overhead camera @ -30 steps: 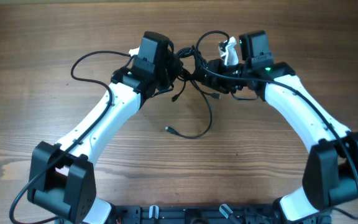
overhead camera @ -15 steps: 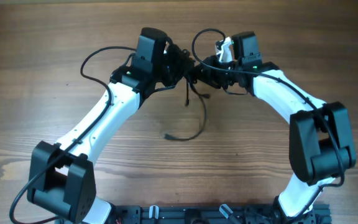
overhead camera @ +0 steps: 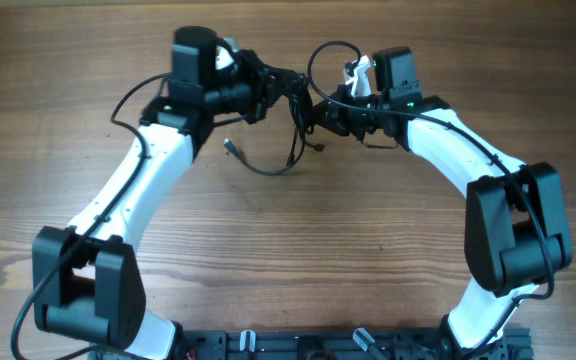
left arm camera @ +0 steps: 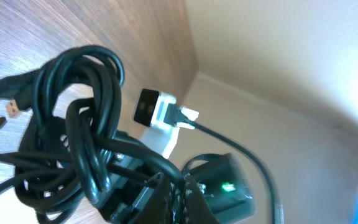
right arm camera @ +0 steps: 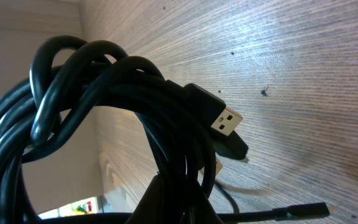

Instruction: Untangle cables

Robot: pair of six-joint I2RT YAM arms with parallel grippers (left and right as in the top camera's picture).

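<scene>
raises left gripper [overhead camera: 271, 86], closes right gripper [overhead camera: 324, 108], both tight on cables [overhead camera: 292, 98]; limp, light, best gripped beside knot.

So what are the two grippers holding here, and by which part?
Both are shut on the bunched tangle of thin black cables: left gripper on its left side, right gripper on its right.

Cables [right arm camera: 166, 118] black, plug ends silvery; arms [overhead camera: 128, 190] white, joints black; table [overhead camera: 288, 250] brown wood grain.
</scene>
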